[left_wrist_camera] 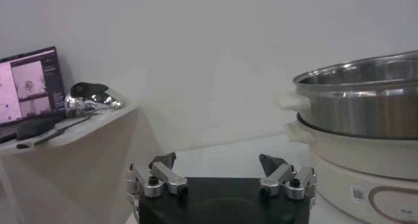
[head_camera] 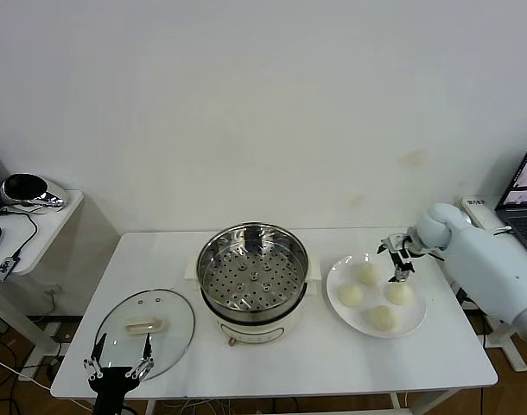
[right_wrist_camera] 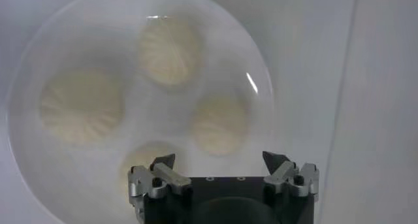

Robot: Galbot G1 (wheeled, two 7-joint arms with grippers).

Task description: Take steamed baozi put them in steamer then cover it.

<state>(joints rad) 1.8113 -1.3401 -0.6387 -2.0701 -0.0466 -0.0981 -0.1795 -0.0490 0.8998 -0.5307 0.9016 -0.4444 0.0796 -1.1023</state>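
Hovering wide open over the four soft, cream-white steamed buns [head_camera: 373, 296] on the flat white plate [head_camera: 337, 281], the right hand [head_camera: 398, 260] should pinch one gently at its sides, while the left hand [head_camera: 118, 367] waits open beside the table's edge.

The steamer [head_camera: 253, 266] is shiny polished metal with a perforated floor, on a glossy cream plastic-looking base [head_camera: 250, 327] — the cover [head_camera: 145, 332] is clear glass. The baozi [right_wrist_camera: 82, 106] look matt, finely pleated, on a smooth glossy white plate [head_camera: 344, 304] — the table [head_camera: 419, 359] is matt white
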